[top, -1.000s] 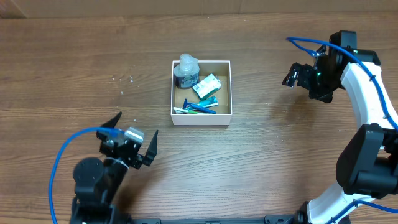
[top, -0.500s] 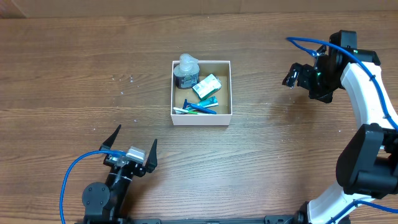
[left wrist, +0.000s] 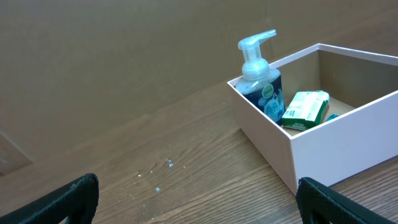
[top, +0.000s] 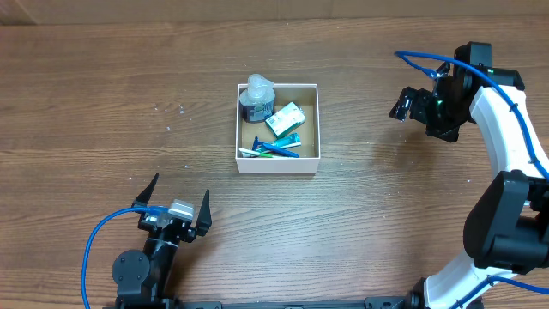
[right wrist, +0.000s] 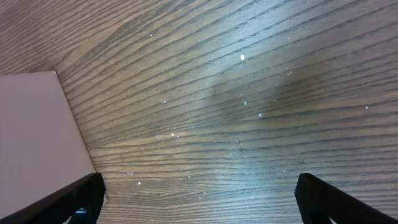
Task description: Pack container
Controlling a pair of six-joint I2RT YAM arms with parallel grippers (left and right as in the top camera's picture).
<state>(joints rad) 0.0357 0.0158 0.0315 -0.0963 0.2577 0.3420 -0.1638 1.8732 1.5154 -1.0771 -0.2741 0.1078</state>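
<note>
The container (top: 310, 159), a square white-walled box with a brown floor, sits mid-table. It holds a blue pump soap bottle (top: 256, 100), a green packet (top: 285, 118) and blue and green toothbrush-like items (top: 274, 147). The left wrist view shows the container (left wrist: 329, 149), the bottle (left wrist: 260, 78) and the packet (left wrist: 305, 109). My left gripper (top: 177, 203) is open and empty near the front edge, left of the container. My right gripper (top: 407, 102) is open and empty, to the right of the container; the right wrist view shows a container wall (right wrist: 37, 143) at its left.
The wood-grain table (top: 129, 103) runs all round the container. A blue cable (top: 99, 240) loops by the left arm, another (top: 420, 58) by the right arm. White specks lie on the wood (left wrist: 155, 180).
My left arm has pulled back toward the front edge and its open gripper has swung level. The right arm and the container's contents have not moved.
</note>
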